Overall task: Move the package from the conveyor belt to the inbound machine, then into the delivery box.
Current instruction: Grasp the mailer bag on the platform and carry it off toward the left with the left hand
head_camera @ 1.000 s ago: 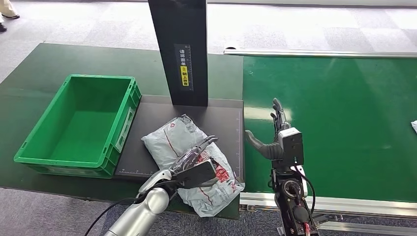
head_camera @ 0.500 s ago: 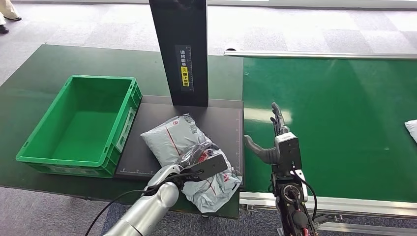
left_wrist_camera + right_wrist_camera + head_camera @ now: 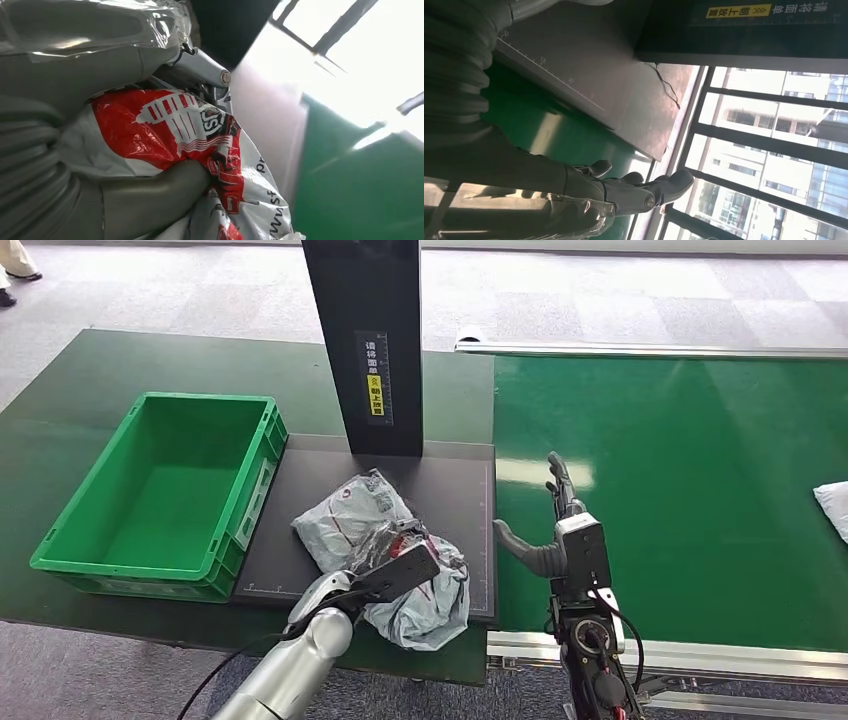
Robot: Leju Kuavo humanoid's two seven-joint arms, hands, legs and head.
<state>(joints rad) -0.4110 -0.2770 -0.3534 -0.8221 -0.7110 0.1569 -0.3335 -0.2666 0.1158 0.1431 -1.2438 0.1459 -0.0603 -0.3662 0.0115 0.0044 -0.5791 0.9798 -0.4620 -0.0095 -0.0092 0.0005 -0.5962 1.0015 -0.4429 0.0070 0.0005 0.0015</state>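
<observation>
We have the package [image 3: 385, 550] bunched up on the dark plate of the inbound machine [image 3: 455, 490], near the bench's front edge, so that it sits under the scanner column before going on. Our left hand [image 3: 395, 565] grips it from the front, thumb and fingers closed into the crumpled plastic; the left wrist view shows the red-printed film pressed between them. The green delivery box [image 3: 160, 495] waits just beside the plate, toward the bench's left end. Our right hand [image 3: 555, 525] hovers spread and empty above the near edge of the conveyor belt [image 3: 690, 460], holding nothing.
</observation>
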